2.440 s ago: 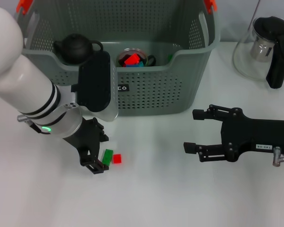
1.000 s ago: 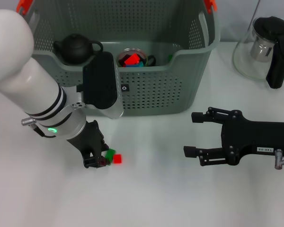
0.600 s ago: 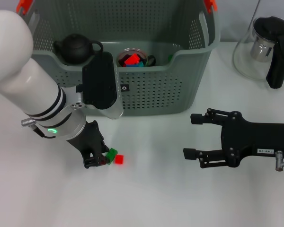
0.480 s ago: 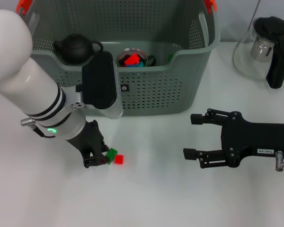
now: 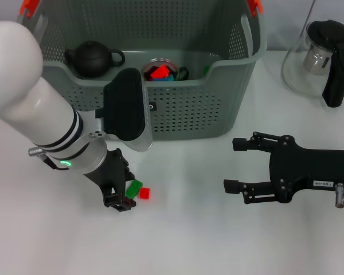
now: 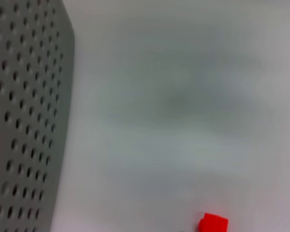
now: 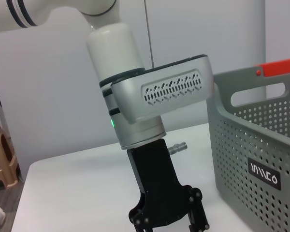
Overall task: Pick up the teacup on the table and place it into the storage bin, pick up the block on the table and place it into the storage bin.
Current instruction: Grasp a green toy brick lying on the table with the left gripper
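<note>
— Where's the block?

— The green block [image 5: 133, 188] is on the table [image 5: 183, 240], out in front of the storage bin's [image 5: 218, 103] near wall, just beside the fingertips of the left gripper [image 5: 125, 195]. A red block [image 5: 143, 193] lies just beside it.

— And the teacup?

— A metal cup [image 5: 160, 70] sits inside the bin next to a dark teapot [image 5: 92, 58], so I'd judge that part done.

— How to lift cleanly?

— Once the green block is gripped, rise straight up first so the red block isn't dragged, clear the bin's rim, then release over the middle.

— The other arm?

— The right gripper [image 5: 236, 165] idles toward the table's right edge, fingers spread apart, empty.
</note>
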### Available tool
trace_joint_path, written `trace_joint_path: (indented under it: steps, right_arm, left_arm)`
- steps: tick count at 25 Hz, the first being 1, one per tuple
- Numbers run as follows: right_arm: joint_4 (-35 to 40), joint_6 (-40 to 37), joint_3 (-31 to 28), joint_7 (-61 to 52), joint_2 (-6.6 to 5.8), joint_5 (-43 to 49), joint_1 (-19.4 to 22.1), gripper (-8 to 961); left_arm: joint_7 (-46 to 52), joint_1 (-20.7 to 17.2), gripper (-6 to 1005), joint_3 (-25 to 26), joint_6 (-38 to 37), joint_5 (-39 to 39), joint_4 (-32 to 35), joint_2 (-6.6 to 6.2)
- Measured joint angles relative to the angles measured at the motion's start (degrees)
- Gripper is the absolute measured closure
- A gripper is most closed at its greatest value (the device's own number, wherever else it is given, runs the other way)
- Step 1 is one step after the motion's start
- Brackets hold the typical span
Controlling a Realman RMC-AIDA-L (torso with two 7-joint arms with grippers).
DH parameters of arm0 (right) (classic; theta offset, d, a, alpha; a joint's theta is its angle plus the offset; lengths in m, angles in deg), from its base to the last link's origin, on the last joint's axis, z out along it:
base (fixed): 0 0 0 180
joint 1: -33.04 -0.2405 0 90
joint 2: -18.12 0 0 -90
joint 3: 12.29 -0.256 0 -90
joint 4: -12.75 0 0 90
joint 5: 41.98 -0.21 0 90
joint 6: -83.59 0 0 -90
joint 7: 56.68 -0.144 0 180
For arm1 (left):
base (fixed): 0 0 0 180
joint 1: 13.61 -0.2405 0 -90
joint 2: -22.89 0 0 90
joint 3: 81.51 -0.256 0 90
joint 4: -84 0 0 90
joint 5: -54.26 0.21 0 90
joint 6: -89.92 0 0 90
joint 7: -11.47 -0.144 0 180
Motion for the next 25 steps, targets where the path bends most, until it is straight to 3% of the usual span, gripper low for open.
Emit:
trace_joint_path:
  steps: [9,25]
  right_arm:
    - [-0.2,0.0,0.0,0.0,-0.01,0.0,0.1,6]
    - [-0.4,0.1,0.0,0.0,-0.08,0.2,-0.1,7]
  left_arm:
    - [0.0,-0.1,410,-2.2,2.3,-0.1,-0.3,0.07]
    - [0.1,1.2,420,-2.9,2.8,0.1,-2.2,-0.14]
